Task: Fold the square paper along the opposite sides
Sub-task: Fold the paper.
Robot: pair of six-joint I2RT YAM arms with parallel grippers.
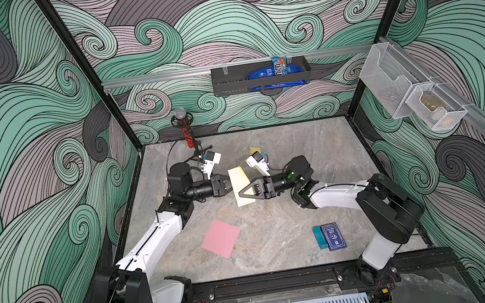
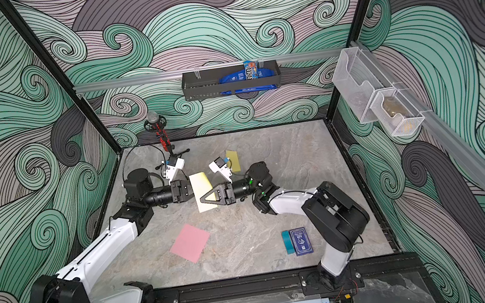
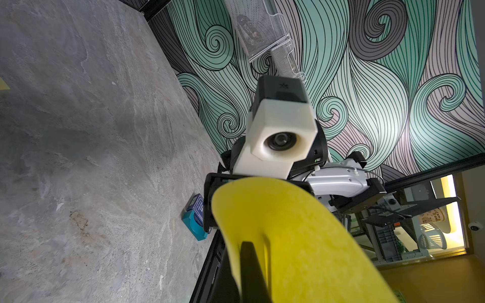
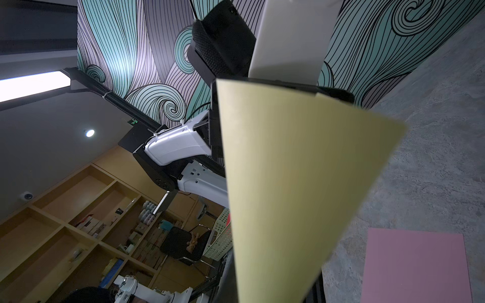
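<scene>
A square yellow paper (image 1: 238, 175) (image 2: 200, 183) hangs above the middle of the table between my two grippers. Its pale side faces up, and a brighter yellow strip shows at its far right edge. My left gripper (image 1: 229, 184) (image 2: 191, 190) is shut on its left edge. In the left wrist view the paper (image 3: 288, 236) curves over a black finger (image 3: 250, 275). My right gripper (image 1: 241, 193) (image 2: 202, 199) reaches over the sheet from the right and is shut on it. The paper (image 4: 288, 170) fills the right wrist view and hides those jaws.
A pink paper (image 1: 221, 238) (image 4: 414, 265) lies flat near the front. A blue card box (image 1: 332, 236) on a teal piece sits at the front right. Another yellow sheet (image 1: 254, 150) lies behind the right wrist. A microphone on a tripod (image 1: 185, 128) stands at the back left.
</scene>
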